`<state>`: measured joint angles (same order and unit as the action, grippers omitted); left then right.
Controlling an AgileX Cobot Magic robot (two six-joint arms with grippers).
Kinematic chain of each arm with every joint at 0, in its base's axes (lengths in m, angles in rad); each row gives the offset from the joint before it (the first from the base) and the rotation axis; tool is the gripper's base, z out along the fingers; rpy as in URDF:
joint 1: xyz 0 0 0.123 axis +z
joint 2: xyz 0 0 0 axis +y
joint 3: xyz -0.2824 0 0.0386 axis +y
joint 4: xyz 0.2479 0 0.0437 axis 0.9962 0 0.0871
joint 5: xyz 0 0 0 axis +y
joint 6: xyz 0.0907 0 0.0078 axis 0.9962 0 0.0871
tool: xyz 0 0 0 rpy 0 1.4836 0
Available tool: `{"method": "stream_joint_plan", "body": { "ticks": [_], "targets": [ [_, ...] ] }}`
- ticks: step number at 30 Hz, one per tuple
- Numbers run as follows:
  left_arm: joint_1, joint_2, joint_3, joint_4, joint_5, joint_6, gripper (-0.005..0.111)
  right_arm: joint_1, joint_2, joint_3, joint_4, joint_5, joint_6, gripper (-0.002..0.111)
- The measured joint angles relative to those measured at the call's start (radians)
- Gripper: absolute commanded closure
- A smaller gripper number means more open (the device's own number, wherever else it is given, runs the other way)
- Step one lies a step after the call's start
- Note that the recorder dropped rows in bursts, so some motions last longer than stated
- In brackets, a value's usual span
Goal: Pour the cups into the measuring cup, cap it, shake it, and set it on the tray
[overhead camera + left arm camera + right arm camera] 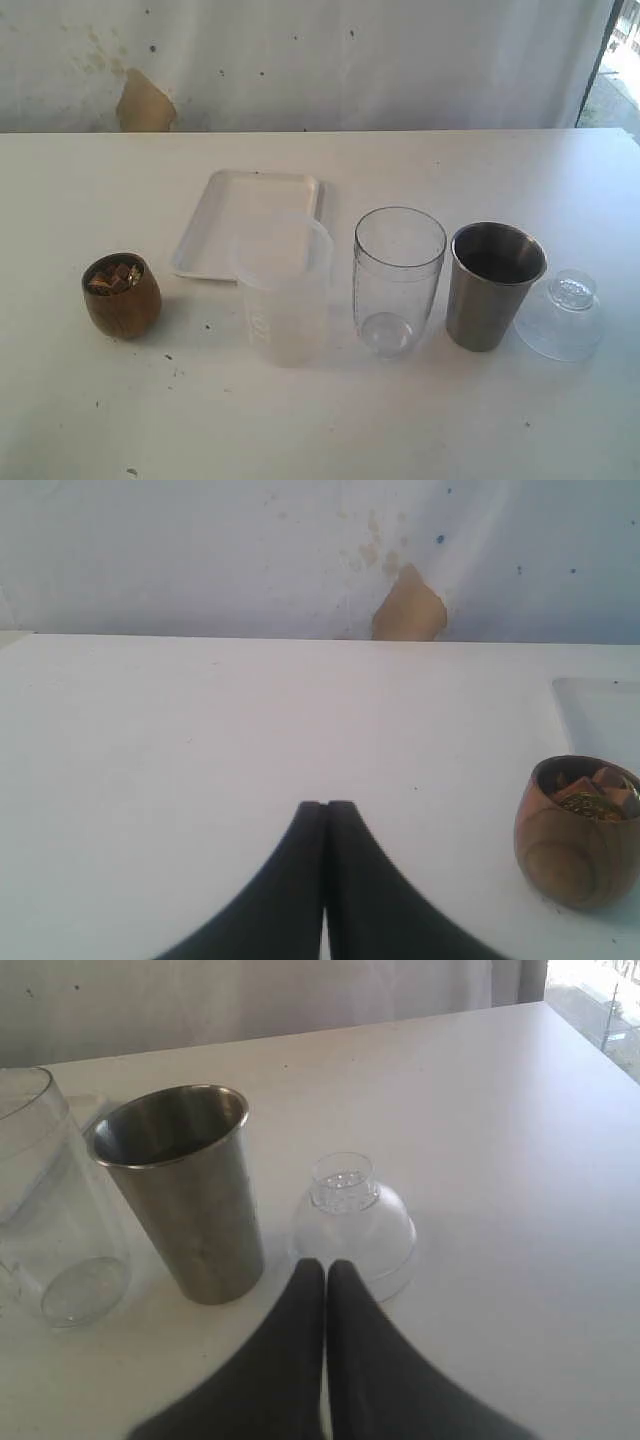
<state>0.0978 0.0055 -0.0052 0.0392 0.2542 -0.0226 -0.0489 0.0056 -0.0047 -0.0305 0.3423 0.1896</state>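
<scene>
On the white table a round brown wooden cup (122, 294) (580, 830) with brown bits inside stands at the left. The clear measuring cup (398, 280) (45, 1210) stands upright and empty in the middle. Right of it is the stainless-steel tumbler (494, 285) (190, 1190). A clear domed cap (562, 315) (352, 1222) lies at the far right. The white tray (250, 222) lies behind. Neither arm shows in the exterior view. My left gripper (326, 806) is shut and empty, apart from the wooden cup. My right gripper (326, 1265) is shut and empty, well short of the cap.
A frosted plastic jug (283, 295) stands between the wooden cup and the measuring cup, in front of the tray. A stained white wall (300, 60) with a brown patch (145, 103) runs behind the table's far edge.
</scene>
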Motion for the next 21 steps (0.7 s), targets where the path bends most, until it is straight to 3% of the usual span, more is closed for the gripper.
{"method": "stream_joint_plan", "body": {
  "ticks": [8,14,18,21],
  "targets": [
    [0.0,0.0,0.0,-0.019,-0.007,-0.013,0.107,0.0,0.0,0.0,0.0,0.0,0.0,0.108],
    [0.0,0.0,0.0,-0.35,-0.201,-0.177,0.107,0.0,0.0,0.0,0.0,0.0,0.0,0.108],
    [0.0,0.0,0.0,-0.418,-0.306,-0.218,0.106,0.0,0.0,0.0,0.0,0.0,0.0,0.108],
    [0.0,0.0,0.0,-0.418,-0.338,-0.232,0.09,0.0,0.0,0.0,0.0,0.0,0.0,0.108]
  ]
}}
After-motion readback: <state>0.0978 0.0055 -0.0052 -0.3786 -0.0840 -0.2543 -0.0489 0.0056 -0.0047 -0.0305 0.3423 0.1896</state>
